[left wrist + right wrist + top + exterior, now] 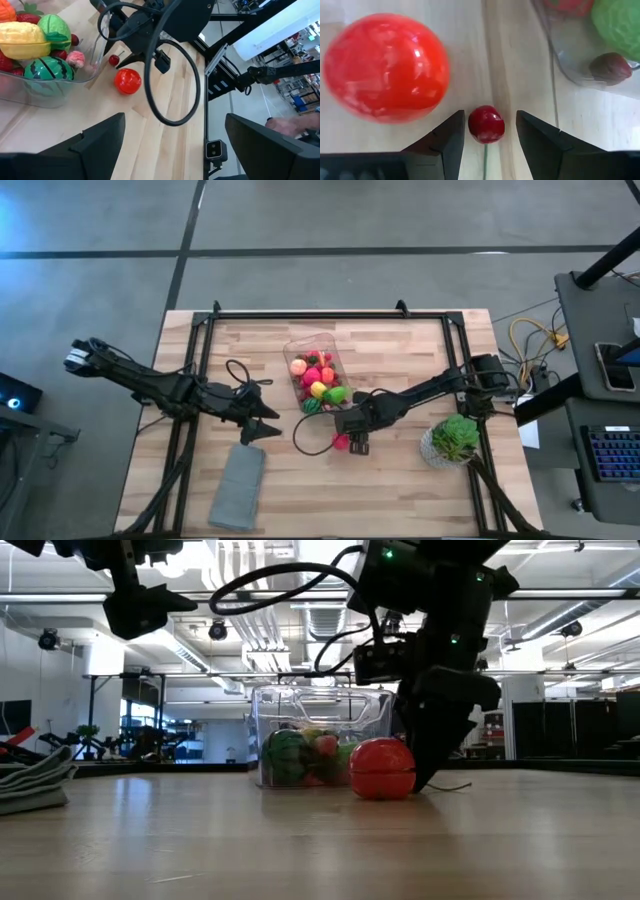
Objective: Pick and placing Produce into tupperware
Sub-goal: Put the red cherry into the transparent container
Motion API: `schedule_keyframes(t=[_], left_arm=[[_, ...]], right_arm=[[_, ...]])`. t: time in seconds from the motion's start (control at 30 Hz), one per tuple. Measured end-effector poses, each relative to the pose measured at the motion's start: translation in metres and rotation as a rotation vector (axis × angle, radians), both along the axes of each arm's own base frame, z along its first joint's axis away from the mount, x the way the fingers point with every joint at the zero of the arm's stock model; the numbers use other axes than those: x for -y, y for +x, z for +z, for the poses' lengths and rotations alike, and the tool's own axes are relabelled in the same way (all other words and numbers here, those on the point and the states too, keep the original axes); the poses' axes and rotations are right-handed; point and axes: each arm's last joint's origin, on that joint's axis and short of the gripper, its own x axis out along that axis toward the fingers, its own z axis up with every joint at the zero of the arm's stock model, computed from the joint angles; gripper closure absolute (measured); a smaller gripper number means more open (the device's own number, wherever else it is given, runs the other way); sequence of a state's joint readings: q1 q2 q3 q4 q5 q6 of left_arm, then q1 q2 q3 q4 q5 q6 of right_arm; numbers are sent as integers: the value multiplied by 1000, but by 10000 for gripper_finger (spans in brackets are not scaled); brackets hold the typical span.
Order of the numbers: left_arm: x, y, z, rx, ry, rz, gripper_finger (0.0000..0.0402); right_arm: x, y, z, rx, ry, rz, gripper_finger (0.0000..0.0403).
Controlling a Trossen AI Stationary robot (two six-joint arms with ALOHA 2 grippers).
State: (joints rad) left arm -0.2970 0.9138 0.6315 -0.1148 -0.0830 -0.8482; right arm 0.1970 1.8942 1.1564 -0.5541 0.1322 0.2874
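The right gripper [485, 131] was down at the table just beside the clear tupperware [318, 350], its jaws partly open with a small dark-red cherry [486, 123] lying between the fingertips — whether the pads [452, 132] actually touched it could not be told, since a thin gap seemed to show on each side. A red toy tomato [385, 67] sat on the wood just beside the cherry and the gripper, outside the container. The tupperware held a heap of produce: a yellow piece [22, 39], a green one [54, 25], a striped watermelon piece [49, 69], a pink one [76, 58] and red pieces, with another dark berry [611, 68] against its wall. The left gripper [262, 423] hovered with its jaws wide open and empty, near the container's left side — above the folded grey cloth [236, 488]. A potted green plant [455, 438] stood to the right.
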Motion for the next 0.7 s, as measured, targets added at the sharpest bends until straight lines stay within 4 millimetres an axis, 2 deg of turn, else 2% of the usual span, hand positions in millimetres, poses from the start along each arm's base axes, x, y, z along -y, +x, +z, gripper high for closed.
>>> schedule_keyframes(t=[0.13,0.47,0.6,0.7], left_arm=[[0,0,0,-1,0,-1,72],[0,0,0,-5,1,-1,72],[0,0,-1,-7,1,-1,72],[0,0,-1,-8,2,-1,72]], right_arm=[[0,0,0,1,1,-2,248],[0,0,0,-5,5,1,319],[-2,0,5,-25,7,6,326],[-5,4,16,-19,9,12,322]])
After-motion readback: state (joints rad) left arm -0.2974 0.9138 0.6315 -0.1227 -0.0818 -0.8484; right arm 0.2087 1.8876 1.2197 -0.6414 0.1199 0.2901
